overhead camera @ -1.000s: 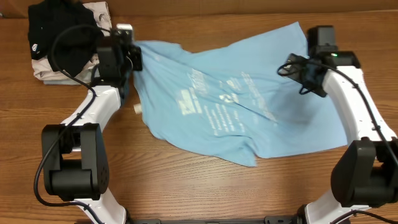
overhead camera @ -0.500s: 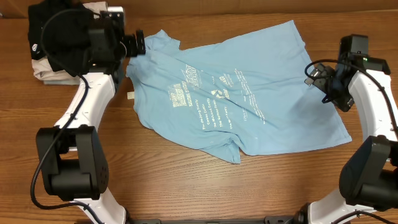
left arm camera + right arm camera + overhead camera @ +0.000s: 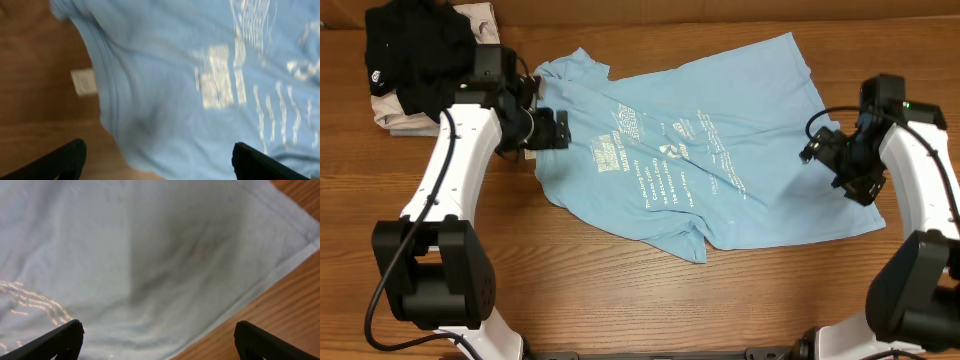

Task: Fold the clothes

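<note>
At far left, behind the left arm: a black garment (image 3: pixel 415 55) heaped on a beige garment (image 3: pixel 480 14), clear of the shirt (image 3: pixel 700 150). Just beside the shirt's left edge, on bare table (image 3: pixel 620 300), a small white tag (image 3: pixel 83 81). Spread across the table's middle, the shirt lying print up and rumpled, its lower hem flat at the right, a sleeve toward the front, nothing resting on it.

Above the shirt's left side near the sleeve, the left gripper (image 3: pixel 560 130), released, fingers (image 3: pixel 60 160) set wide at the frame's bottom corners, only cloth and wood below. Above the shirt's right side, the right gripper (image 3: pixel 817 148), likewise released and empty, fingers (image 3: pixel 270 340) far apart.

No telling from either wrist view whether the tips touch the cloth. Lettering smeared and unreadable in the left wrist view. Beige garment mostly hidden under the black one. Arm bases cut off at the bottom edge overhead.
</note>
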`<state>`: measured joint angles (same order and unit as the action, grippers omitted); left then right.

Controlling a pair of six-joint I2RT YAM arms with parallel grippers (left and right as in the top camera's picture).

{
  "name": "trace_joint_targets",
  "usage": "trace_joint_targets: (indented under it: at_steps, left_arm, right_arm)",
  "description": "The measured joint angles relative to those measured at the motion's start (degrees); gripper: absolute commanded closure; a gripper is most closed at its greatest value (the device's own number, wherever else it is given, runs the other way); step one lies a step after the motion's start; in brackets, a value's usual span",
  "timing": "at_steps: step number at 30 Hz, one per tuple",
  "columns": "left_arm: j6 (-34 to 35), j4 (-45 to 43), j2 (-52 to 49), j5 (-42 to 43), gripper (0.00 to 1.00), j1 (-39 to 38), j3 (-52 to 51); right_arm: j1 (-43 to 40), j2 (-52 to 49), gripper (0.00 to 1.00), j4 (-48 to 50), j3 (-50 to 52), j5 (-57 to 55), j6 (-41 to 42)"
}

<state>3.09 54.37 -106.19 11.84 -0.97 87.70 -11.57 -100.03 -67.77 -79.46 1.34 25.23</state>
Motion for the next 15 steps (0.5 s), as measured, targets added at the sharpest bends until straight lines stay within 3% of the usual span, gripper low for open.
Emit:
trace_joint_targets:
  at_steps: [5, 15]
  left_arm:
    - [0.4, 4.8, 0.1, 0.2, 0.13, -3.3, -2.8]
    - [7.4, 0.8, 0.2, 0.1, 0.29, -7.5, -16.6]
  right_arm:
    - [0.0, 3.5, 0.00, 3.6, 9.4, 2.8, -0.4]
    - [0.8, 3.5, 0.00, 7.5, 15.0, 5.0, -1.5]
